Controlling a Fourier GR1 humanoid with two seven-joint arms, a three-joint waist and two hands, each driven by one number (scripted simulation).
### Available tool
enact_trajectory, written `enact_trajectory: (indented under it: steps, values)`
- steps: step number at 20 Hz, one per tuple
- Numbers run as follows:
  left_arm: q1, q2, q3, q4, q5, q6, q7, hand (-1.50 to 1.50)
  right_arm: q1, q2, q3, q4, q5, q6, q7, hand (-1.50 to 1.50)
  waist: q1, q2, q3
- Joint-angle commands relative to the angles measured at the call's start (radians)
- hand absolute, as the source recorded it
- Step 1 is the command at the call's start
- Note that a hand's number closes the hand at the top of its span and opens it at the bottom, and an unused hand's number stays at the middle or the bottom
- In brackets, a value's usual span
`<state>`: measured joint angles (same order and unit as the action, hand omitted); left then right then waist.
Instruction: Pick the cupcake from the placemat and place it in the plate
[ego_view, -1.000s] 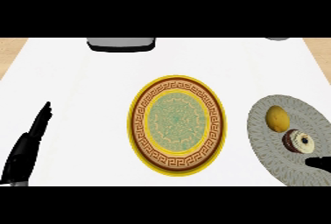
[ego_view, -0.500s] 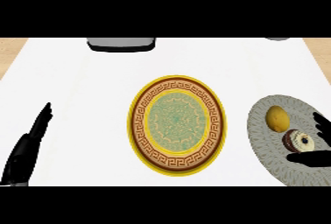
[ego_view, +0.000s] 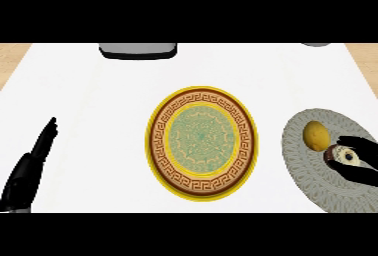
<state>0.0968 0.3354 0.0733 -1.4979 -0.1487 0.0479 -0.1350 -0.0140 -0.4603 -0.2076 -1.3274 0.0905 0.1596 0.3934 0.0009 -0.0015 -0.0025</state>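
Note:
The cupcake, dark-cased with a pale top, sits on the grey round placemat at the right edge, next to a yellow lemon. My right hand comes in from the right, with fingers over the cupcake's far side and the thumb curled under its near side. The cupcake still rests on the mat. The plate, yellow-rimmed with a brown key pattern and a green centre, lies mid-counter, left of the placemat. My left hand rests open at the lower left, fingers pointing away.
A dark grey appliance stands at the counter's far edge, and a grey object shows at the far right corner. White counter surrounds the plate.
My right hand came in from the lower right and closed around the cupcake over the last second. The left hand has barely shifted. Cupcake, lemon and plate have stayed put.

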Motion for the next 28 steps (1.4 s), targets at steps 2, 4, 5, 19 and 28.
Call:
enact_trajectory:
  steps: [2,4,5,19,28]
  values:
    - [-0.003,-0.033,0.02,-0.053,-0.016,-0.026,0.053,0.0,-0.005,0.023,-0.032,0.008,0.025,0.015,-0.044,1.5,0.0,0.001,0.003]
    - [0.034,-0.03,0.025,-0.044,-0.028,-0.037,0.018,0.0,0.008,0.077,0.016,0.005,0.091,-0.044,-0.07,1.5,0.001,0.001,0.003]
    - [-0.055,-0.038,0.043,0.032,-0.043,-0.021,0.008,0.0,0.003,0.055,-0.006,0.015,0.079,-0.007,-0.072,1.5,-0.002,0.001,0.002]
    - [-0.047,-0.01,0.039,0.033,-0.014,-0.05,0.003,0.0,-0.364,-0.263,0.221,0.332,0.542,-0.092,-0.569,1.5,0.034,0.011,0.005]
    - [0.035,-0.048,0.034,0.022,-0.042,-0.02,-0.036,0.0,-0.336,-0.248,0.098,0.104,0.44,-0.215,-0.693,1.5,-0.012,-0.005,0.002]
